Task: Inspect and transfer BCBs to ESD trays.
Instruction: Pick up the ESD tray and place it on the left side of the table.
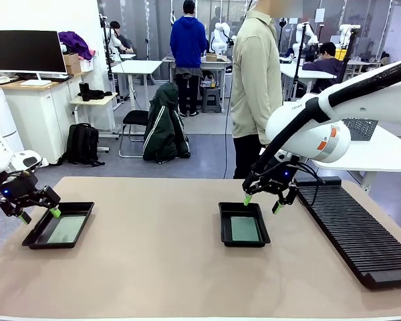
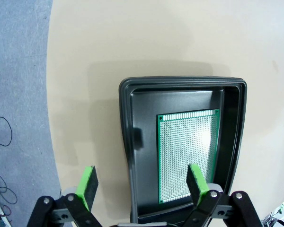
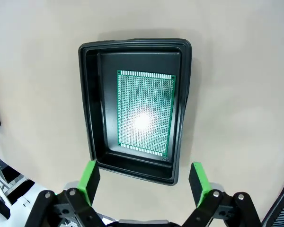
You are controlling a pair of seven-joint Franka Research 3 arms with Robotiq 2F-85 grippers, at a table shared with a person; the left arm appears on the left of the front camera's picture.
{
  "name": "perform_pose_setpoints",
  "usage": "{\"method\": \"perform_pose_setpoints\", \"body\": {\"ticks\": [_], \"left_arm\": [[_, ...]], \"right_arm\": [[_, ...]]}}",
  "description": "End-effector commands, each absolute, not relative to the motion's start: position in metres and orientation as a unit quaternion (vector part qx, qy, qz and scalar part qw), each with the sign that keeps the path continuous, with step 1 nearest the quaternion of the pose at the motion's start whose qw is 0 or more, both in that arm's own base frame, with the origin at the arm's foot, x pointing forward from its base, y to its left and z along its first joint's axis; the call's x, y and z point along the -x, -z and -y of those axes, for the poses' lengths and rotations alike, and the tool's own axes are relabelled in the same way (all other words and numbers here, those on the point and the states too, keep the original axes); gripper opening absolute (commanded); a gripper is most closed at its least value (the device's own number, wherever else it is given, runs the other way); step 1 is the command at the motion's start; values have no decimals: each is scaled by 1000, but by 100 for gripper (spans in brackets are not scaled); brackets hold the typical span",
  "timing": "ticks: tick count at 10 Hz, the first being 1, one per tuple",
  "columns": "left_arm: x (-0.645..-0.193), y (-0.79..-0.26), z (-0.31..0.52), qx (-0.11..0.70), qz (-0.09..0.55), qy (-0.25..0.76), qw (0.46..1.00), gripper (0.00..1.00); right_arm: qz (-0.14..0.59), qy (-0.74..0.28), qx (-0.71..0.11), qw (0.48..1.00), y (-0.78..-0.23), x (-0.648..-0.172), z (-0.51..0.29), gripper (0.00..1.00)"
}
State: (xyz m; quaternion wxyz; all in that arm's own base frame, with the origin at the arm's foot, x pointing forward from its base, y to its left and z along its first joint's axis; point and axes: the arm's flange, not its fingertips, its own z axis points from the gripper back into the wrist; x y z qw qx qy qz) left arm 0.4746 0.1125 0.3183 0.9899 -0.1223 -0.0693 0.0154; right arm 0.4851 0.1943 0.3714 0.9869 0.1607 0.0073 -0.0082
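In the front view, the left end effector (image 1: 39, 208) hangs spread and empty just over the left rim of the left ESD tray (image 1: 35, 239), which holds a BCB (image 1: 65, 229), while the right end effector (image 1: 262, 202) hangs spread and empty above the far edge of the right ESD tray (image 1: 222, 231), whose BCB (image 1: 244, 229) lies flat on its floor; a ribbed black rack (image 1: 354, 231) runs along the right of the tan surface (image 1: 154, 267), and a person (image 1: 256, 87) stands at the far side. In the left wrist view, the green fingers (image 2: 87, 185) straddle the tray's wall (image 2: 128, 156) (one outside, one over the board (image 2: 187, 156)), so a straight descent would likely strike the rim and shove the tray. In the right wrist view, the fingers (image 3: 89, 175) sit beyond the tray's near wall (image 3: 132, 171), with the board (image 3: 144, 113) lying under a glare spot that may hamper inspection.
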Motion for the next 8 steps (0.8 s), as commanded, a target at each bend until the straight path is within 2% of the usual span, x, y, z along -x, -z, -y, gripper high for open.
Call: {"method": "perform_pose_setpoints", "body": {"ticks": [1, 8], "left_arm": [[-473, -318, -113, 123, 70, -17, 990, 100], [-473, -318, -113, 123, 70, -17, 990, 100]], "right_arm": [[-7, 5, -169, 986, -370, -485, -195, 100], [-7, 5, -169, 986, -370, -485, -195, 100]]}}
